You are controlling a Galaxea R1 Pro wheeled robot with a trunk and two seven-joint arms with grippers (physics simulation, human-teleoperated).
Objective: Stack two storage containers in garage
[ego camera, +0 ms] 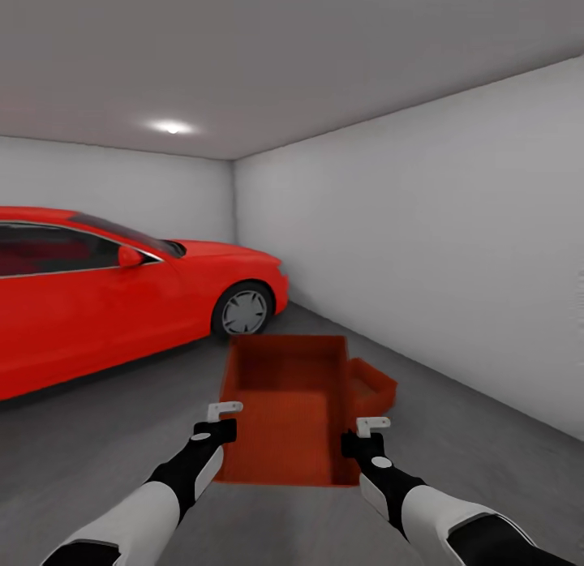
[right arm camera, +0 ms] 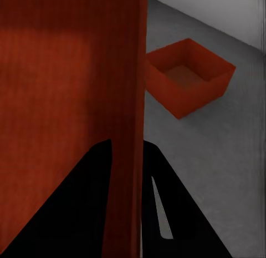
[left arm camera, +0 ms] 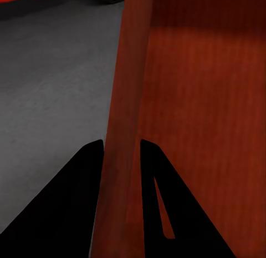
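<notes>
Head view: garage, grey floor (ego camera: pixel 122 436), red car (ego camera: pixel 122 298) at far left, white wall (ego camera: pixel 454 250) on the right. Held bin (ego camera: pixel 284 420) raised between both arms, open top up. Left gripper (ego camera: pixel 221 420) clamped on its left wall, right gripper (ego camera: pixel 369 436) on its right wall. Second bin (ego camera: pixel 375 388) resting on the floor, just beyond and right of the held one.

Left wrist view: dark fingers (left arm camera: pixel 83 180) closed either side of the thin orange-red wall (left arm camera: pixel 124 130).

Right wrist view: fingers (right arm camera: pixel 88 180) pinching the other wall (right arm camera: pixel 127 102); second bin (right arm camera: pixel 188 75) farther off on the floor.
</notes>
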